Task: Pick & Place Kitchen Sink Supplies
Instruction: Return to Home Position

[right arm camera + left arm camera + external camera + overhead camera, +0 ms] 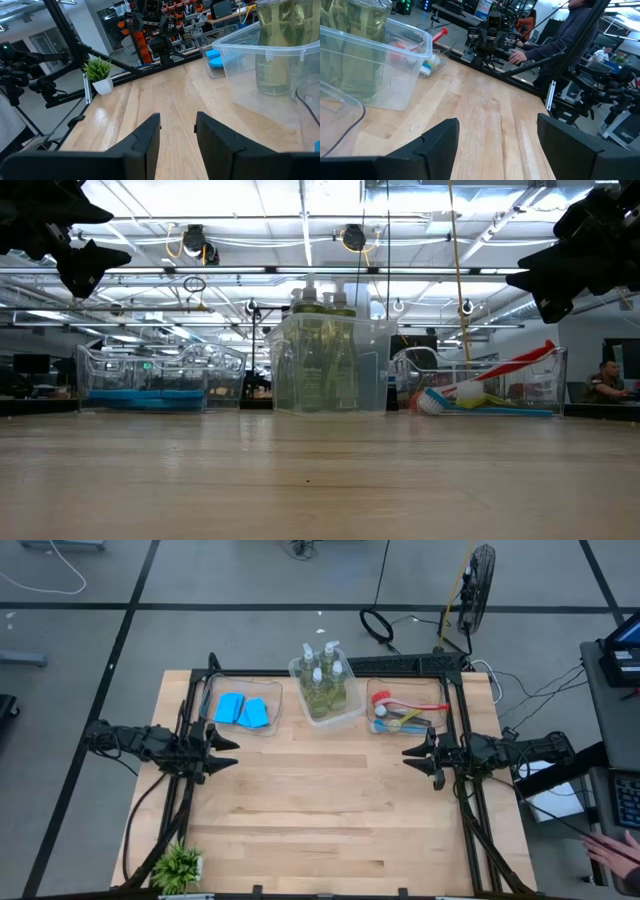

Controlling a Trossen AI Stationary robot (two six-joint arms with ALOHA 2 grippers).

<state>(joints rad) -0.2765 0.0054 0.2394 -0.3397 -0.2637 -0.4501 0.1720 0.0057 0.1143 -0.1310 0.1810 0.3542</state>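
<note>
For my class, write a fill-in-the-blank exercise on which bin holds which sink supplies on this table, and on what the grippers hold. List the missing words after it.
1. Seen from above, of the three clear bins, the blue sponges lie in the ____ one.
2. The soap pump bottles stand in the ____ one.
3. The long-handled brushes lie in the ____ one.
4. The left gripper and the right gripper are both open and hold ____.

Missing words: left; middle; right; nothing.
</note>
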